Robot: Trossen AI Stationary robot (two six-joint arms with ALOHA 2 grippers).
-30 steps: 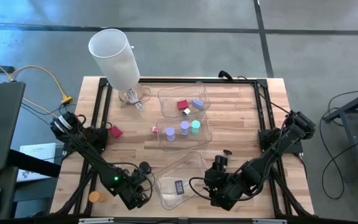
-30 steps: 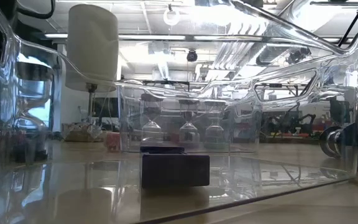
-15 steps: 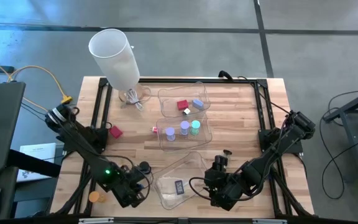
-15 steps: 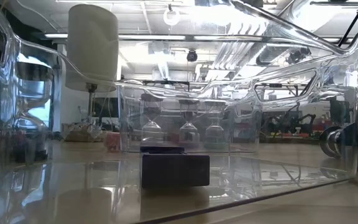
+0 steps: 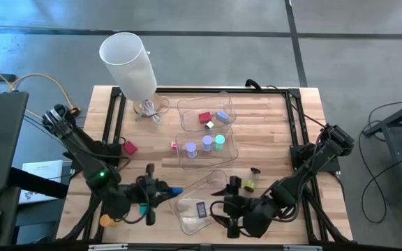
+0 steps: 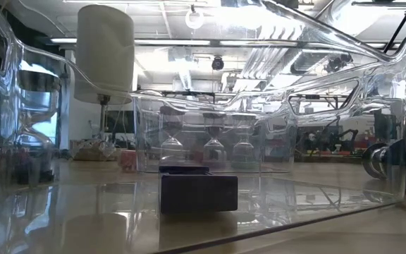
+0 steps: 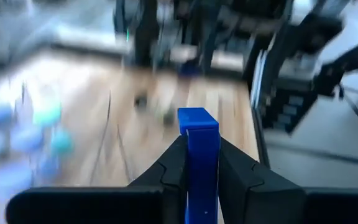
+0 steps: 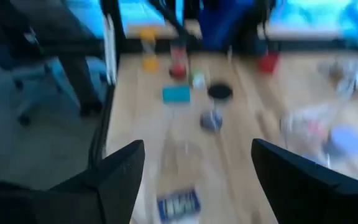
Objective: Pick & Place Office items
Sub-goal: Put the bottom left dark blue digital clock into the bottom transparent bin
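**Q:** Since I cannot see the desk, which step are you on?

**A:** While my left gripper [image 5: 165, 189] hangs above the near-left part of the desk [image 5: 271, 132], its jaws are clamped tight on a blue block [image 7: 199, 155], which stands upright between them in the left wrist view. I judge this the carrying step: the piece is picked up and not yet placed.

**Q:** Where does it go?

**A:** Probably into one of the clear trays. The nearest tray [image 5: 215, 180] lies just beside the block and holds one flat dark rectangle [image 5: 201, 209]. The middle tray [image 5: 233, 148] holds short lilac and teal cylinders; the far one [image 5: 229, 104] holds a red block [image 5: 205, 118] and a pale blue piece. The next move calls for bringing the block to my right gripper for a handover in the air.

**Q:** And your other arm?

**A:** My right gripper [image 5: 231, 222] is turning toward the left one, raised above the desk by the nearest tray, jaws spread wide and holding nothing.

**Q:** What remains loose?

**A:** A red block [image 5: 129, 147] at the left, an orange cylinder [image 5: 105, 220] near the left corner, and a small pink piece [image 5: 174, 145].

**Q:** Any writing or brands?

**A:** None that I can read; the dark rectangle carries a pale mark too small to make out.
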